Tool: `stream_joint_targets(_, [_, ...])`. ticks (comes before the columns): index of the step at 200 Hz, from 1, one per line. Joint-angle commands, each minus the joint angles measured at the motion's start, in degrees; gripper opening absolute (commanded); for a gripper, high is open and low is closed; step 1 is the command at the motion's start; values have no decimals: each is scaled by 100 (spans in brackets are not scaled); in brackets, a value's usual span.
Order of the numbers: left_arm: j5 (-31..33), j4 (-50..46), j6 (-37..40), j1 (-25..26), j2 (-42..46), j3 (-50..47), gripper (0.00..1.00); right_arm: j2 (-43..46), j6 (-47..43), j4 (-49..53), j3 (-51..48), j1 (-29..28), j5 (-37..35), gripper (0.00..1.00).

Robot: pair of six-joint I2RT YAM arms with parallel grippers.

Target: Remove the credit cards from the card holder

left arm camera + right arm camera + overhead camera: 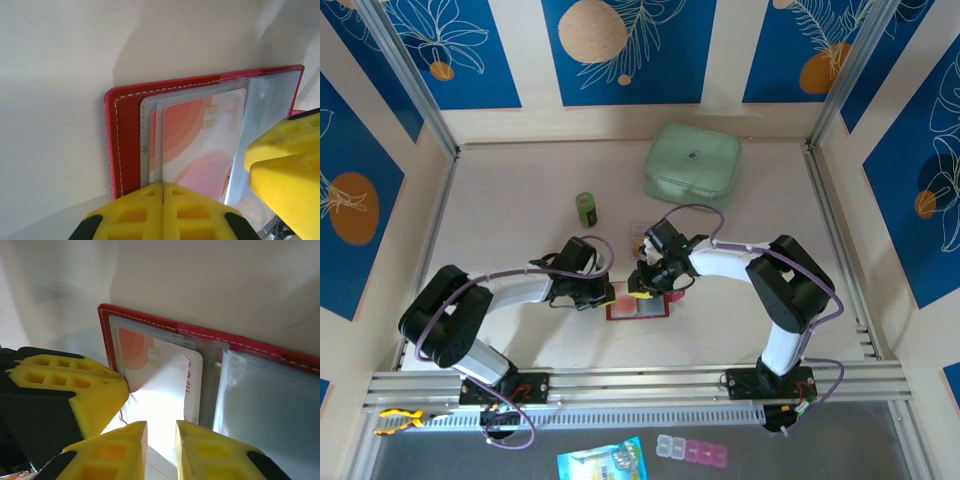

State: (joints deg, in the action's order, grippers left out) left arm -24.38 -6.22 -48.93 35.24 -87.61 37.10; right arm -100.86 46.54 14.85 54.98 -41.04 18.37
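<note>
**Position.** The card holder (638, 307) lies open and flat on the table (520, 220), near the middle front, between the two grippers. A credit card (200, 140) with orange-red circles and a chip sits inside a clear pocket on one leaf. It is not yet out.

**Jaws.**
- Left gripper (162, 189): the pads meet with no gap, and the tips are at the holder's near edge, over the pocket stack. Whether a pocket layer is nipped between them cannot be told.
- Right gripper (161, 426): the fingers are narrowly parted. A pale sheet lies in the gap, either a clear pocket leaf or a card edge. It is not clearly pinched.

**Risks.**
- If the right fingers close on the plastic leaf rather than the card, a pull would likely drag the whole holder and leave the card pocketed.
- If the left gripper bears on the same pocket, it could pin the card against withdrawal.
- The two sets of yellow fingers are just beside one another, so a sideways correction by either could cause a knock.

**Views.**
- The left wrist view shows the layered pockets and most of the card's face, which the right wrist view shows only in part.
- The right wrist view shows the gap and the sheet in it, though glare washes the sheet out.
- The top view gives the setting: a mint-green case (692, 160) and a small green jar (586, 208) sit well behind the work.
</note>
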Motion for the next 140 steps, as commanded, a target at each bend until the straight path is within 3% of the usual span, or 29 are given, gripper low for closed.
stream_joint_targets(1, [34,-152,137,-44,-47,-132,2,-96,-118,252,152,-71,-13,25])
stream_joint_targets(83, [14,-156,129,-48,-63,-96,2,-223,-207,475,263,-159,-207,27])
stream_joint_targets(140, [6,-169,134,-45,-54,-89,2,-272,-155,258,259,-159,16,23])
